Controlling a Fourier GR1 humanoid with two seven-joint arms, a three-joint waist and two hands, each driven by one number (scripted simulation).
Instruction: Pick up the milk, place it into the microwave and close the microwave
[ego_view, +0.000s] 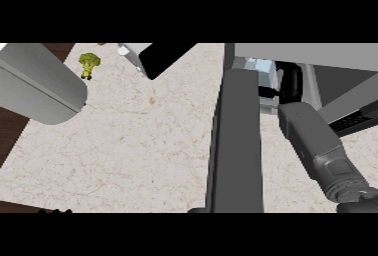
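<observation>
Step in hand: the placing. The milk shows as a pale blue-white carton at the mouth of the microwave, just past the top end of the open microwave door. Only a small part of it is visible, so I cannot tell whether it stands on the oven floor or hangs above it.

Right hand: black, reaching into the opening, just beside the carton on its right and seemingly touching it. The view does not show whether the hand is clamped on the carton or open; cannot tell.

Right forearm: grey, enters from the lower right corner and slants up and left into the oven, running alongside the door but apart from it.

Door: dark slab seen edge-on, swung out across the counter from the oven toward the lower edge. Wide open.

Left hand: probably the few dark tips at the lower left edge. Too little shows to tell its state. A big grey rounded shape fills the upper left, close to the camera; cannot say what it is.

Elsewhere: broccoli at the counter's far left, well apart from the work.

Judgement: pick-up done, placing nearly done, closing not yet begun. Next move calls for setting the carton down, letting go, and drawing the arm back clear of the opening. Then the door needs pushing from its outer side.
</observation>
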